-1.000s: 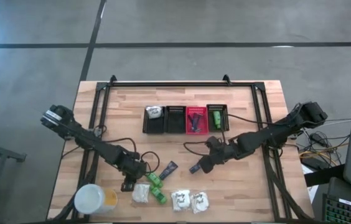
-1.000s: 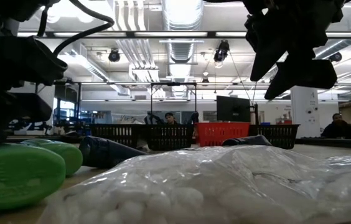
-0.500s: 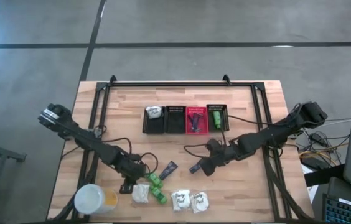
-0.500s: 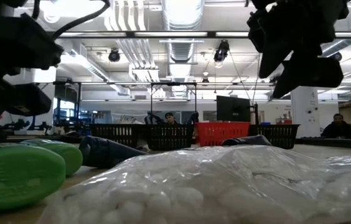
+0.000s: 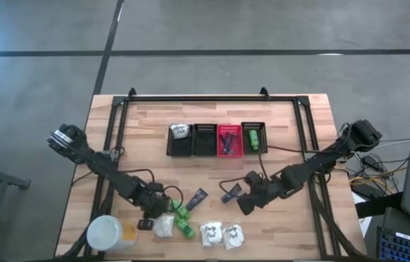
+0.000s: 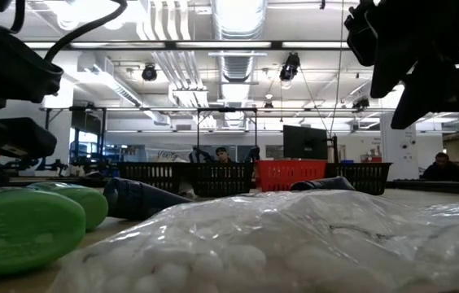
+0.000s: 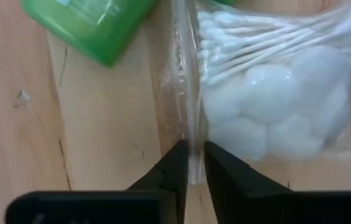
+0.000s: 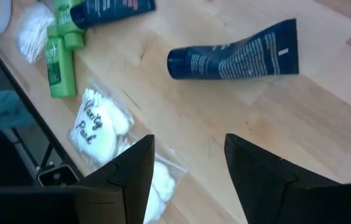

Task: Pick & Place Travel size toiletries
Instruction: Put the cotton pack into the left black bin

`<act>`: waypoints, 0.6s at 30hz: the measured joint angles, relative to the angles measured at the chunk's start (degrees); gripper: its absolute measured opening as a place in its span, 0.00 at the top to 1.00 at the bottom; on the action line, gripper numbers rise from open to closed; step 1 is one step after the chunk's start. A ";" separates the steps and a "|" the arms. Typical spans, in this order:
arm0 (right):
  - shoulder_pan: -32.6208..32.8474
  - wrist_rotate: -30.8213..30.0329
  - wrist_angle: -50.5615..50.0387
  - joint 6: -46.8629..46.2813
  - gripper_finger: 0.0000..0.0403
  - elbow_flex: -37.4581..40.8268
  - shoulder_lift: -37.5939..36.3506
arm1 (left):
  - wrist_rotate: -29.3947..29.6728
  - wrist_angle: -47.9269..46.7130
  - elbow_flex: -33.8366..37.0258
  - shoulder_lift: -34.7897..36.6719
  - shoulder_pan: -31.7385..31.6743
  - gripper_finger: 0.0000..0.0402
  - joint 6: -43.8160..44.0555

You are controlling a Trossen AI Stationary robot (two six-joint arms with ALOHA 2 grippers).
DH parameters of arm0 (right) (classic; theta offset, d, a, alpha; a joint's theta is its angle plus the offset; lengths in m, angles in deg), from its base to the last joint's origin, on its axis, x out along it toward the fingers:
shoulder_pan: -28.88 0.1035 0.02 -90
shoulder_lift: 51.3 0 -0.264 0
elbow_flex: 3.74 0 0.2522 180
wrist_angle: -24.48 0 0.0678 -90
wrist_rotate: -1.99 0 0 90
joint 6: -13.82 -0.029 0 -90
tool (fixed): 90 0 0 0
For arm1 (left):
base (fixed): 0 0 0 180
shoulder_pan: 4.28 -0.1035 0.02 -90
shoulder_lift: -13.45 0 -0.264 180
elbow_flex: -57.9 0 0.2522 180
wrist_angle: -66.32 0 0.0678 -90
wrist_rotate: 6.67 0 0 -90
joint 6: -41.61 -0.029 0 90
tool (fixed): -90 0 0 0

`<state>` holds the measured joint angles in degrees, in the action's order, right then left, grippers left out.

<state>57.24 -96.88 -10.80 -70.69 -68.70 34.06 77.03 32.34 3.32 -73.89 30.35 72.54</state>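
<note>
My left gripper (image 5: pixel 145 223) is down at the clear packet of cotton balls and swabs (image 7: pixel 269 93), near the table's near edge, with its fingers closed on the packet's edge. Two green bottles (image 5: pixel 183 218) lie on their sides beside that packet. Two more white packets (image 5: pixel 222 235) lie flat to the right. My right gripper (image 5: pixel 247 204) hangs open above bare wood, just near-right of a dark squeeze tube (image 8: pixel 238 50) that lies flat. A second dark tube (image 5: pixel 196 198) lies between the arms. My left gripper pinches the packet's clear sealed edge strip (image 7: pixel 188 134) between its two fingertips. The fingers come from above, pointing down. It is a flat edge of plastic film beside the cotton filling. The packet lies flat on the table.
Several small mesh baskets (image 5: pixel 216 139) stand in a row toward the far edge; one holds a white packet, one a green bottle. A large round yellow container with a white lid (image 5: pixel 107 234) stands at the near-left corner. Bare wood lies between the baskets and the items.
My left gripper has moved a little toward the near edge, down to the packet. My right gripper has drawn away from the dark tube toward the table's near right, and the tube now shows whole. The tube itself has stayed where it was.
</note>
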 joint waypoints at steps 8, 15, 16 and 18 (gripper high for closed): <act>1.09 -1.81 0.00 -2.12 0.51 -0.02 -0.02 | 2.59 1.71 -0.11 0.08 0.20 0.99 -0.03; 1.14 -1.81 1.01 -2.05 0.56 0.00 -0.02 | 3.58 -1.97 -2.47 3.68 0.16 0.99 -0.11; 1.14 -1.81 1.44 -1.99 0.56 0.00 -0.02 | 3.96 -3.77 -2.91 4.56 0.16 0.99 -0.11; 1.14 -1.82 2.21 -1.54 0.56 0.00 -0.02 | 5.51 -7.39 -3.87 6.78 0.17 1.00 -0.14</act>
<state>58.37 -98.70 -8.59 -72.23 -68.70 34.04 82.55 24.96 -0.55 -67.11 30.52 72.40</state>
